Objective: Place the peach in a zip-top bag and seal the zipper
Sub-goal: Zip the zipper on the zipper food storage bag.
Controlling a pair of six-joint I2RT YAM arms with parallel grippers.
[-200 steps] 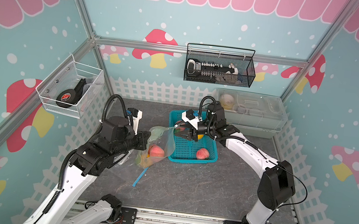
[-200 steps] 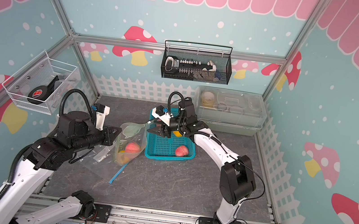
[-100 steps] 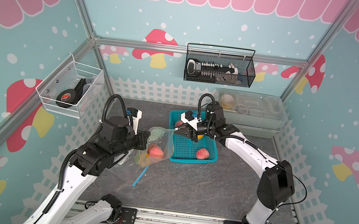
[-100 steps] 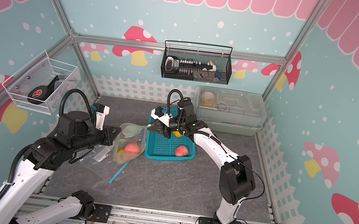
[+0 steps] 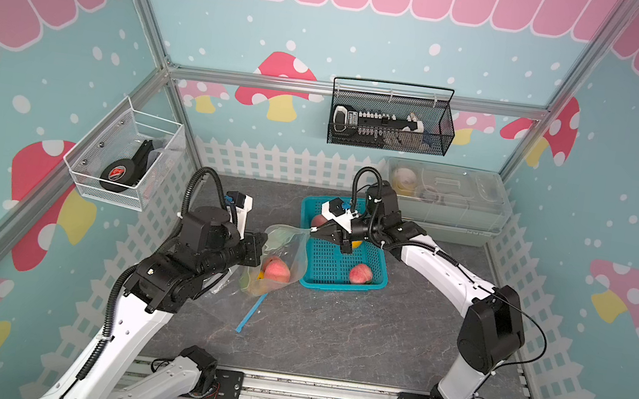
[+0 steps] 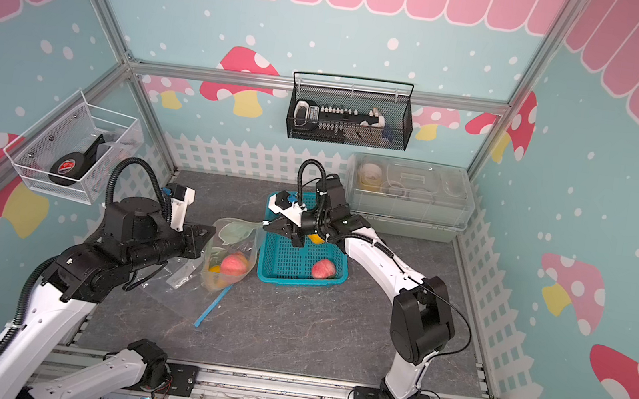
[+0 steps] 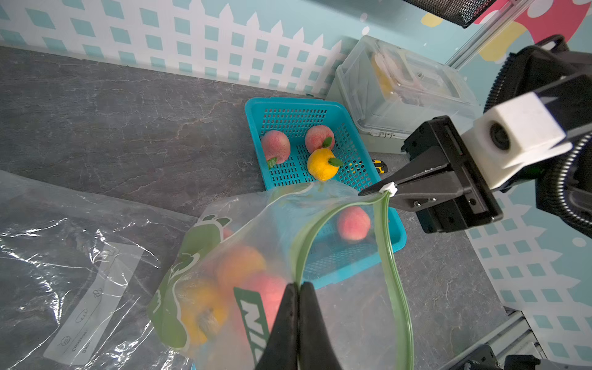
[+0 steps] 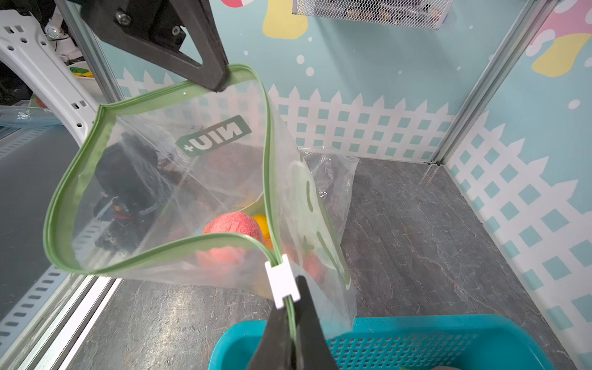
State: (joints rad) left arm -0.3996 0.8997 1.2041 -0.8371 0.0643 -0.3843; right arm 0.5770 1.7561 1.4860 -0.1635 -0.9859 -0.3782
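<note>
While a peach [image 8: 230, 227] already lies inside the zip-top bag [image 8: 179, 179] beside the teal basket [image 5: 340, 286], the left arm's jaws pinch its rim and the right arm's jaws grip the zipper [image 8: 153, 95] at the white slider [image 8: 282, 282], the mouth gaping, sealing undone.

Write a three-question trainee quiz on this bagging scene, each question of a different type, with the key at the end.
1. True or false: the zip-top bag is sealed.
2. The right pincer is shut on the bag's edge right beside which part? A) white slider B) printed logo C) bottom corner
3. Fill in: a peach lies ___ the bag, while the left pincer pinches its edge.
Key: 1 false, it gapes open; 2 A; 3 inside.
</note>
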